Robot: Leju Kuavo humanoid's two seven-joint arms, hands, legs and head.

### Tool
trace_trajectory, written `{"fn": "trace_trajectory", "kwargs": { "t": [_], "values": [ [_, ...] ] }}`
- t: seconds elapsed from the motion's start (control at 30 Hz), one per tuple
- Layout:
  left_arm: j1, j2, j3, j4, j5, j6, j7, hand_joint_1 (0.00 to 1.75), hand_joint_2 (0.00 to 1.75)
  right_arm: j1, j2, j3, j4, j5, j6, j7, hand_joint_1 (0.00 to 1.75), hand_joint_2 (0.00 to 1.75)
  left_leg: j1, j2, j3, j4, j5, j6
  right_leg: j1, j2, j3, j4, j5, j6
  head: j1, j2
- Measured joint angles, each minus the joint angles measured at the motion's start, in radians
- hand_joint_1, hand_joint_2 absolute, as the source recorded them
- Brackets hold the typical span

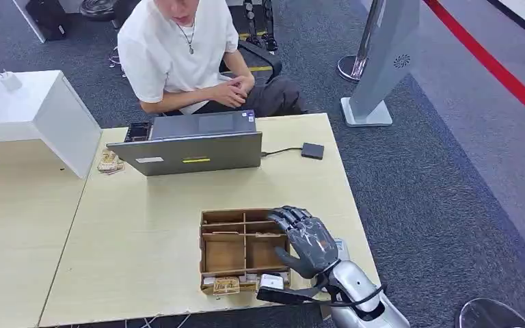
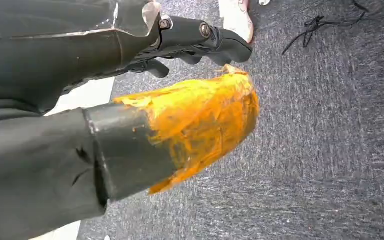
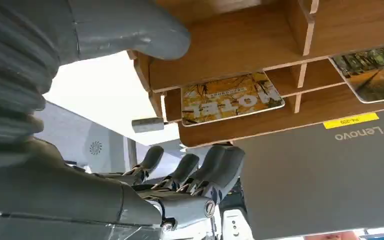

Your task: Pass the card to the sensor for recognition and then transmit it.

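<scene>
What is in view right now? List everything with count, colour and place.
wooden tray: one, brown, compartmented, near edge of the table, under the right hand
cards: at least two, yellow printed, lying in tray compartments
laptop: one, grey, open, far side of table, lid back towards the robot
small box: one, dark, cabled, right of the laptop
table: one, light wood
white stand: one, far left
person: one, white shirt, seated behind the laptop
right hand: grey, over the tray's right side, fingers apart, holding nothing
left hand: dark, hanging over grey carpet
</scene>
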Motion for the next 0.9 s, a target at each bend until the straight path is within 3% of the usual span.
{"fn": "trace_trajectory", "kwargs": {
  "t": [0.37, 0.53, 0.73, 0.9],
  "values": [
    [0.0, -0.003, 0.0, 0.0, 0.003, 0.0, -0.007, 0.0, 0.0, -0.001, 0.0, 0.0, 0.003, 0.007, 0.001, 0.0, 0.68, 1.75, 0.0, 0.0, 0.0, 0.0, 0.0, 0.0, 0.0, 0.0, 0.0, 0.0, 0.0, 0.0, 0.0, 0.0],
    [0.0, -0.003, 0.0, 0.0, 0.003, 0.0, -0.011, 0.0, 0.0, -0.002, 0.0, 0.0, 0.003, 0.008, 0.002, 0.0, 0.79, 1.75, 0.0, 0.0, 0.0, 0.0, 0.0, 0.0, 0.0, 0.0, 0.0, 0.0, 0.0, 0.0, 0.0, 0.0],
    [0.0, -0.005, 0.0, 0.0, 0.004, -0.001, -0.018, 0.0, 0.0, -0.006, 0.0, 0.0, 0.002, 0.016, 0.004, 0.0, 0.68, 1.75, 0.0, 0.0, 0.0, 0.0, 0.0, 0.0, 0.0, 0.0, 0.0, 0.0, 0.0, 0.0, 0.0, 0.0],
    [0.0, -0.008, 0.0, 0.0, 0.004, -0.002, -0.019, 0.0, 0.0, -0.01, 0.0, 0.001, 0.002, 0.018, 0.011, 0.0, 0.73, 1.75, 0.0, 0.0, 0.0, 0.0, 0.0, 0.0, 0.0, 0.0, 0.0, 0.0, 0.0, 0.0, 0.0, 0.0]
  ]
}}
